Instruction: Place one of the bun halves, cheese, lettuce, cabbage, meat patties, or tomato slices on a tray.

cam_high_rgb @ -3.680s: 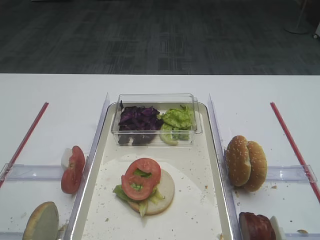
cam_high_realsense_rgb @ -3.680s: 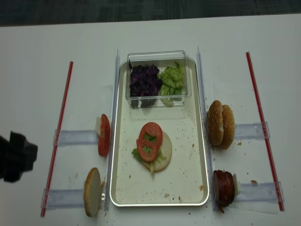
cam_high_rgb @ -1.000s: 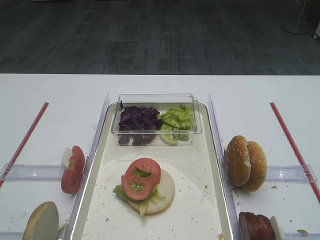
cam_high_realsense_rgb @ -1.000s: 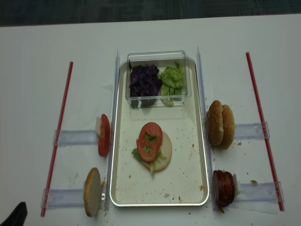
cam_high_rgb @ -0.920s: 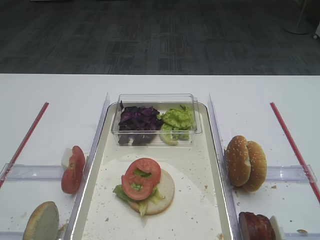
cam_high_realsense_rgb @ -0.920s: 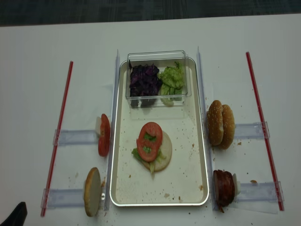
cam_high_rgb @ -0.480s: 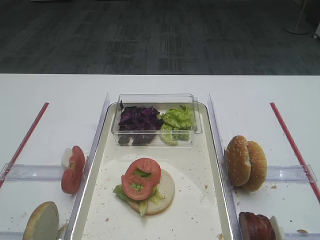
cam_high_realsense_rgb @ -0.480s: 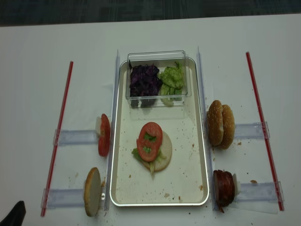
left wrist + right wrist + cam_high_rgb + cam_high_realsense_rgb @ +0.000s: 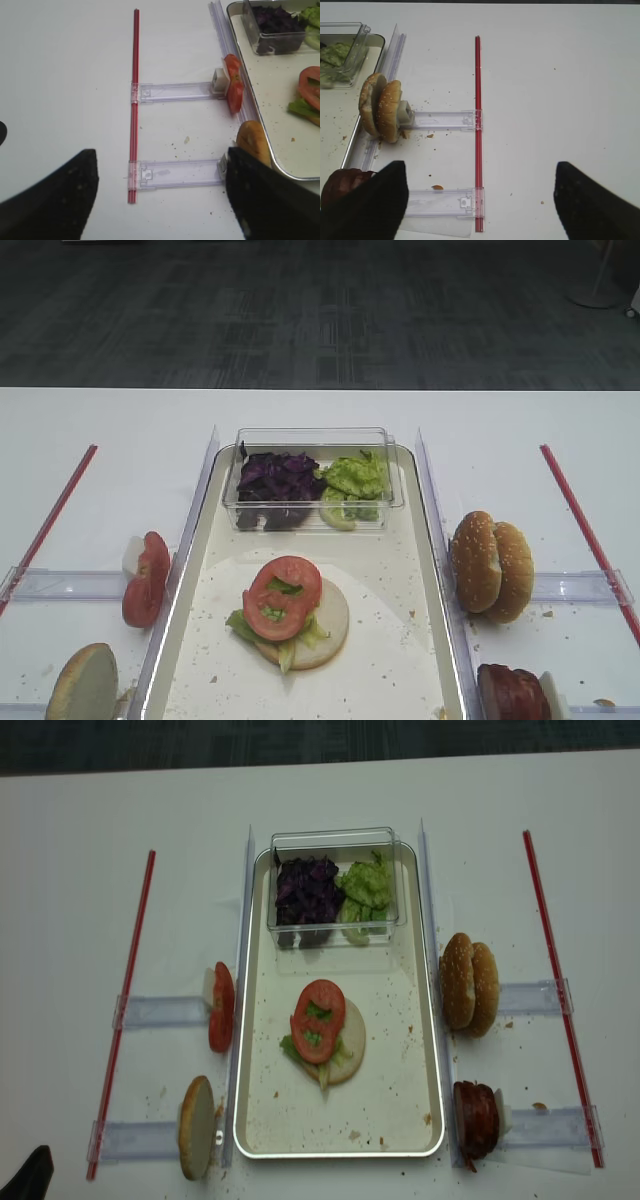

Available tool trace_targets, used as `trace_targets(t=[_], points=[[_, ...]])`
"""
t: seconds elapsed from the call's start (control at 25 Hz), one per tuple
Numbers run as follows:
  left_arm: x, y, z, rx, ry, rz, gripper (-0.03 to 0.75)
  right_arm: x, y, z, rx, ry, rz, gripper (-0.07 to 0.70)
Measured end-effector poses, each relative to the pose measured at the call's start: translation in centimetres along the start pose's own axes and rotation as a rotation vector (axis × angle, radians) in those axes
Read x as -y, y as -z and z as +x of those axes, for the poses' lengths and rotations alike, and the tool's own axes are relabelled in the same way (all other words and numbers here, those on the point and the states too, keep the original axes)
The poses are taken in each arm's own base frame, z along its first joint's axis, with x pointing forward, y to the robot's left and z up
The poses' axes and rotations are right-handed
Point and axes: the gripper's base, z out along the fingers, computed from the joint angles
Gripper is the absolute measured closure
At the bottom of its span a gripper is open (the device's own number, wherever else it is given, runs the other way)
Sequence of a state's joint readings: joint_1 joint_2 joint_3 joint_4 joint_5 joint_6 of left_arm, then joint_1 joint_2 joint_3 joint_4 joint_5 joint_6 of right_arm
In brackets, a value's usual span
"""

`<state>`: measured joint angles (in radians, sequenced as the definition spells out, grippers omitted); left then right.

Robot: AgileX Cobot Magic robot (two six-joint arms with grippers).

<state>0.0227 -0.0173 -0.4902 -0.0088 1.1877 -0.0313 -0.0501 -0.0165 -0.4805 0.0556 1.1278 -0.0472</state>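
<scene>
Exterior high | I note bun half (image 9: pixel 322 625), lettuce (image 9: pixel 243 625), tomato slices (image 9: pixel 282 597) stacked on tray (image 9: pixel 424 540) | patties (image 9: pixel 478 1119) unplaced | left gripper (image 9: pixel 160 195) part open, right gripper (image 9: pixel 480 200) open, both empty.

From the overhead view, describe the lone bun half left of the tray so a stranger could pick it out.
Start at the cream tray. Just outside its near left corner a single bun half stands on edge. The tomato slices behind it are red, and the other buns stand paired on the right.
</scene>
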Motion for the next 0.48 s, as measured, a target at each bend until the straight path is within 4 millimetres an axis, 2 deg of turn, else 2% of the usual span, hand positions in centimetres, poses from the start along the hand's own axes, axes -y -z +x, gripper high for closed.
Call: trace_targets(t=[0.48], points=[[0.0, 0.0, 0.0, 0.0, 0.0, 0.0, 0.224, 0.0, 0.0, 0.0, 0.0, 0.0, 0.0, 0.018]])
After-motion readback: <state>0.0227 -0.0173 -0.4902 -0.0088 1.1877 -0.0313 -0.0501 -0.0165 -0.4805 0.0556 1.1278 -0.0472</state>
